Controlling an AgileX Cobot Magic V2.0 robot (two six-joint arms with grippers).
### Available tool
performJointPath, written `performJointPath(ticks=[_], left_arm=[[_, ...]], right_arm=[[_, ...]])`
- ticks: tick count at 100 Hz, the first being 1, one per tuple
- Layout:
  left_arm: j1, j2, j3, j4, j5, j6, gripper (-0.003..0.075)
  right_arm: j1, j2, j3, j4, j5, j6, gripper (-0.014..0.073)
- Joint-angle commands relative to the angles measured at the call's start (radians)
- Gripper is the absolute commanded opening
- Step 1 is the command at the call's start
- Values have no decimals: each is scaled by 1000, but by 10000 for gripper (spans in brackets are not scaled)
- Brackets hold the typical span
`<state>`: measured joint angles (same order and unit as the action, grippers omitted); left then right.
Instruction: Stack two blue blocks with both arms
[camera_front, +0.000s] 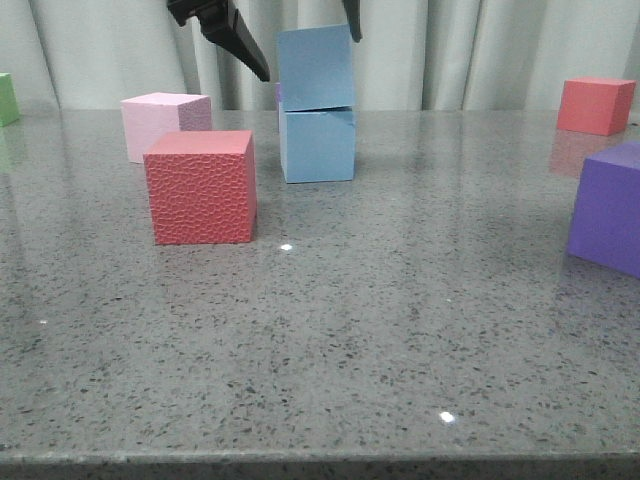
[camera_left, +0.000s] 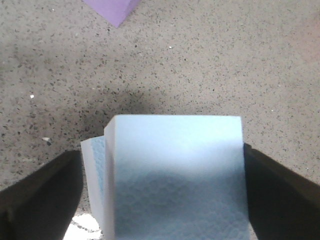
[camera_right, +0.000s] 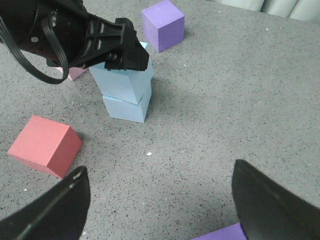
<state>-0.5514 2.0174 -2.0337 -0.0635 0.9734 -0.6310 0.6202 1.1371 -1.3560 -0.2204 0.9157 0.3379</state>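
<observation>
The upper blue block (camera_front: 315, 67) sits slightly askew on the lower blue block (camera_front: 318, 145) on the counter (camera_front: 400, 330), the left hand (camera_front: 300, 45) spread wide around it without gripping, while the right hand (camera_right: 160, 205) hangs wide open, empty.

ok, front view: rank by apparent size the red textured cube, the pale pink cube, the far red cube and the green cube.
1. Red textured cube, largest, though nearest the camera.
2. Pale pink cube, partly hidden behind it.
3. Far red cube, farther back.
4. Green cube, cut off by the frame edge, so its rank is unsure.
</observation>
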Motion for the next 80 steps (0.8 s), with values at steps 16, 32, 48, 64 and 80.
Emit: performJointPath(ticks=[16,32,48,64,80], left_arm=[[-11,-69,-104,-4,-6,7,611],[-21,-111,-106,30,28,40,598],[-56,-170,-106,184,153,58,515],[-107,-229,-106,279,218,105,430],[-157,-286,-104,322,222,162,353]], right_arm=[[1,-47,-24,-56,-56,-2,582],[1,-77,-24,-59,-76,-2,582],[1,-108,-19,-59,-86,-2,582],[1,-157,56,-59,-159,-2,582],[1,-229,167,-59,-238,8,582]])
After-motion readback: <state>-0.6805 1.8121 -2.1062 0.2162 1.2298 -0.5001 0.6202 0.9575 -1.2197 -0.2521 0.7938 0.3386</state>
